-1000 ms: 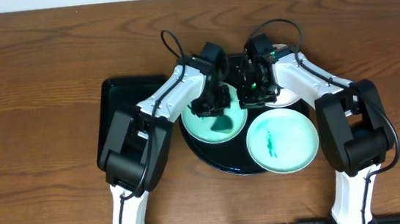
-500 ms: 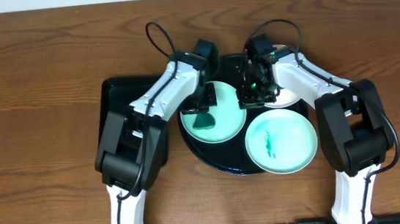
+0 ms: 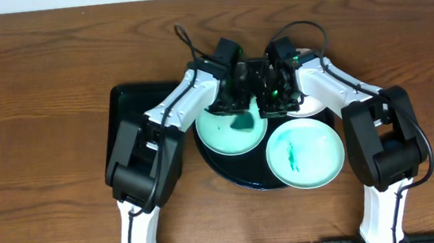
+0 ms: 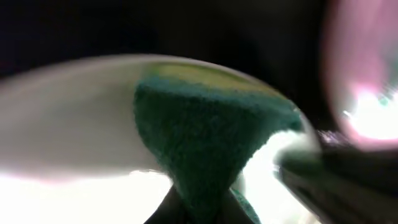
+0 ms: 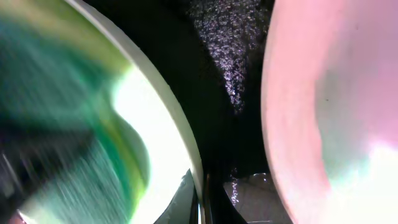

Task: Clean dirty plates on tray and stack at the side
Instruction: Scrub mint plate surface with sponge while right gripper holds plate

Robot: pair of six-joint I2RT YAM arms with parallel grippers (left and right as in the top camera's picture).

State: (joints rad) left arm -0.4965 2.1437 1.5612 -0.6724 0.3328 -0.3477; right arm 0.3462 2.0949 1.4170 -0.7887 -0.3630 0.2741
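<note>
The round black tray (image 3: 243, 181) holds three plates. My left gripper (image 3: 238, 111) is shut on the green sponge (image 4: 205, 137) and presses it on the left mint plate (image 3: 222, 137). My right gripper (image 3: 272, 106) is shut on that plate's right rim (image 5: 177, 134), one finger above and one below. A second mint plate (image 3: 305, 153) with a green streak sits at the tray's front right. The white plate (image 3: 311, 106) lies at the back right, mostly under my right arm; it shows pinkish in the right wrist view (image 5: 323, 93).
A smaller rectangular black tray (image 3: 130, 118) lies left of the round tray, partly under my left arm. Brown wooden table (image 3: 36, 155) surrounds both trays. The two wrists are close together over the back of the round tray.
My left gripper swept the sponge to the plate's left side, then back right toward the right gripper. The right gripper and the plates have not moved.
</note>
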